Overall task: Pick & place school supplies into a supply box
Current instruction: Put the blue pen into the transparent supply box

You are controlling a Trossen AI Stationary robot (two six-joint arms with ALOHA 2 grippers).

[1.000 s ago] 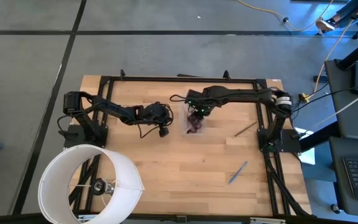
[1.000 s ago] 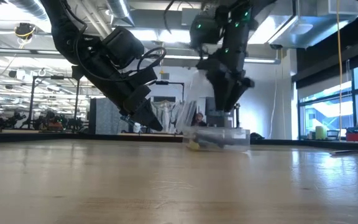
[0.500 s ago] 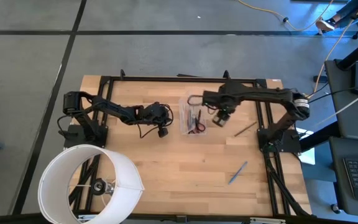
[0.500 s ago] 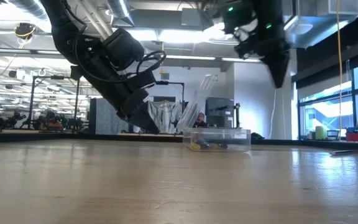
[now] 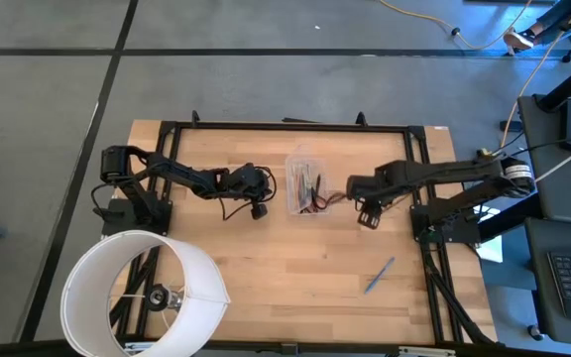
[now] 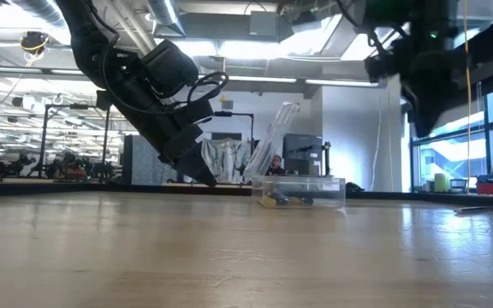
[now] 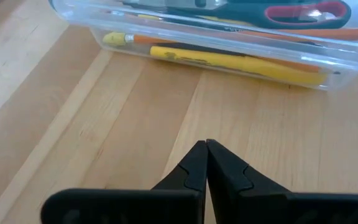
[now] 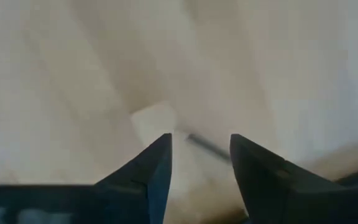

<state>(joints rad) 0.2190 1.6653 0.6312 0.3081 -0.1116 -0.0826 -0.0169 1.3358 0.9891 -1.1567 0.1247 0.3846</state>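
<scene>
The clear plastic box [image 5: 304,184] sits on the wooden table [image 5: 266,288] toward its far middle, between the two arms. Through its wall, in the left wrist view, a yellow pencil [image 7: 229,63] lies along the near side, with an orange pencil [image 7: 166,42] just behind it and the red-handled scissors [image 7: 291,12] farther in. From above, the box shows a bundle of thin dark and orange sticks, and a cable of the right arm loops at its right edge. In the low view the lid [image 6: 274,137] stands tilted up from the box.

The left claw [image 5: 261,196] hangs just to the left of the box, low over the table and close to it without touching. Its two fingers [image 7: 191,168] are pressed tight together and hold nothing.

The right claw [image 5: 368,212] is to the right of the box, raised well above the tabletop. Its fingers [image 8: 151,168] stand apart with bare space between them; nothing is gripped. The wood under it is blurred in its own wrist view, with a thin dark line that I cannot make out.

A blue pen [image 5: 380,275] lies alone on the near right part of the table, well apart from the box. A big white round cylinder [image 5: 142,293] stands at the near left corner.
</scene>
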